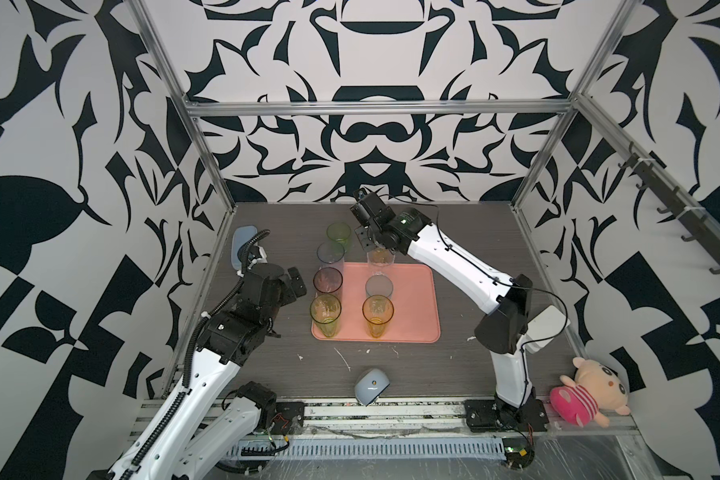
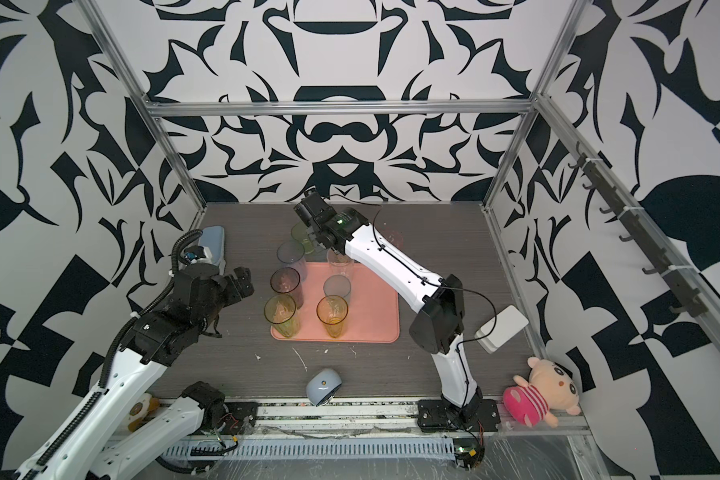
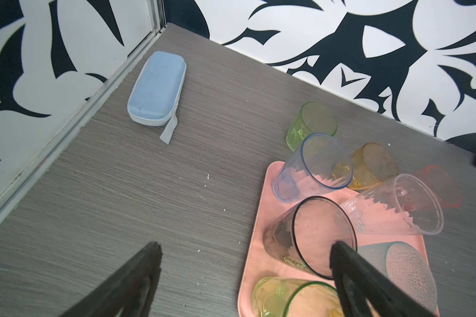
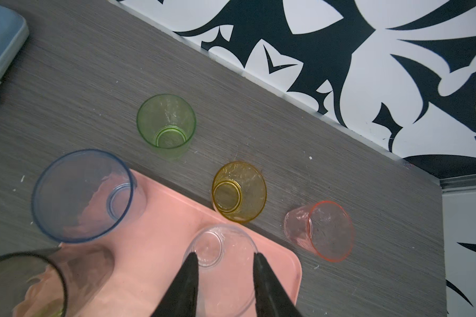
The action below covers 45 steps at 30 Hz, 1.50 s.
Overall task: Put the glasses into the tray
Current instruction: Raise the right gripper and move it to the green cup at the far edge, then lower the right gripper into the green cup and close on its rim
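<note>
Clear glass (image 4: 220,247) on tray (image 4: 154,233), right claw (image 4: 225,254) part open well above it; left claw (image 3: 246,244) apart.

A blue case (image 3: 156,89) lies far left on the counter (image 1: 454,232); mouse (image 1: 371,385) near; white box (image 2: 501,328) and plush (image 1: 587,390) right.

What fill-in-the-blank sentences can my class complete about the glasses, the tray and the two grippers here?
1. The clear glass, with the right gripper well above it, stands in the ___.
2. The short green glass, the short amber glass and the short pink glass are on the ___, outside the pink tray.
3. The left gripper is ___ and holds nothing.
Missing words: tray; table; open.
</note>
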Each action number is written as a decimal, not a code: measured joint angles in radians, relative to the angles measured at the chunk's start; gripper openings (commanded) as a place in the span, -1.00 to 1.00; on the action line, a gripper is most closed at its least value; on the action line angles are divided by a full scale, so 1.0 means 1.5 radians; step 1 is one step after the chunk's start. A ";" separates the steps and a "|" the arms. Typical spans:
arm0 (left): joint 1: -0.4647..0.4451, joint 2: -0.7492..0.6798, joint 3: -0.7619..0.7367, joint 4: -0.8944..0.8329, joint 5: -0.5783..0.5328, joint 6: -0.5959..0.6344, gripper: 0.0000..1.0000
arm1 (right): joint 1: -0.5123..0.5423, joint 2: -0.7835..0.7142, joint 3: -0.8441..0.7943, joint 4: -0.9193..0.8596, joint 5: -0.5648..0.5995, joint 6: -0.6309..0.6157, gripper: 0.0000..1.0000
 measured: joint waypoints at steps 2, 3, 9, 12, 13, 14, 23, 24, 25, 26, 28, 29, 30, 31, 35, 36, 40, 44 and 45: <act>0.000 -0.001 0.002 -0.001 -0.002 0.003 0.99 | -0.016 0.033 0.027 0.004 -0.022 -0.001 -0.25; 0.000 -0.001 0.002 -0.002 -0.003 0.003 0.99 | -0.024 0.048 0.040 0.006 -0.031 -0.001 -0.26; 0.000 -0.001 0.002 -0.003 -0.007 0.008 0.99 | -0.081 0.144 0.107 0.042 -0.116 0.003 -0.24; 0.000 0.004 0.002 -0.003 -0.007 0.009 0.99 | -0.108 0.184 0.124 0.063 -0.166 0.009 -0.21; 0.000 0.007 0.002 -0.003 -0.007 0.009 0.99 | -0.116 0.196 0.129 0.068 -0.181 0.013 -0.19; 0.000 0.010 0.002 -0.003 -0.007 0.009 0.99 | -0.125 0.210 0.136 0.076 -0.200 0.019 -0.17; 0.000 0.026 0.002 -0.003 -0.003 0.005 0.99 | -0.171 0.308 0.199 0.124 -0.322 0.030 -0.10; 0.000 0.027 0.002 -0.003 -0.002 0.004 0.99 | -0.172 0.315 0.205 0.129 -0.332 0.030 -0.10; 0.000 0.028 0.002 -0.003 -0.002 0.003 0.99 | -0.172 0.321 0.208 0.135 -0.345 0.031 -0.10; 0.000 0.028 0.002 -0.003 -0.002 0.003 0.99 | -0.172 0.325 0.209 0.139 -0.359 0.032 -0.10; 0.000 0.029 0.002 -0.003 -0.002 0.003 0.99 | -0.171 0.330 0.211 0.147 -0.384 0.036 -0.10; 0.000 0.029 0.002 -0.003 -0.002 0.002 0.99 | -0.170 0.331 0.212 0.151 -0.394 0.039 -0.10; 0.000 0.029 0.002 -0.003 -0.002 0.002 0.99 | -0.170 0.332 0.212 0.157 -0.404 0.040 -0.10; 0.000 0.029 0.002 -0.003 -0.002 0.001 0.99 | -0.169 0.332 0.212 0.163 -0.413 0.041 -0.10; 0.000 0.032 0.002 -0.004 -0.005 0.000 0.99 | -0.167 0.335 0.220 0.179 -0.439 0.047 -0.10; 0.000 0.033 0.003 -0.004 -0.005 0.000 0.99 | -0.166 0.335 0.221 0.181 -0.444 0.047 -0.09; 0.000 0.037 0.003 -0.004 -0.005 0.000 0.99 | -0.162 0.335 0.228 0.188 -0.455 0.049 -0.09; 0.000 0.037 0.003 -0.005 -0.005 -0.002 0.99 | -0.159 0.336 0.235 0.191 -0.455 0.049 -0.08; 0.000 0.037 0.003 -0.005 -0.005 -0.003 0.99 | -0.159 0.336 0.237 0.191 -0.454 0.049 -0.08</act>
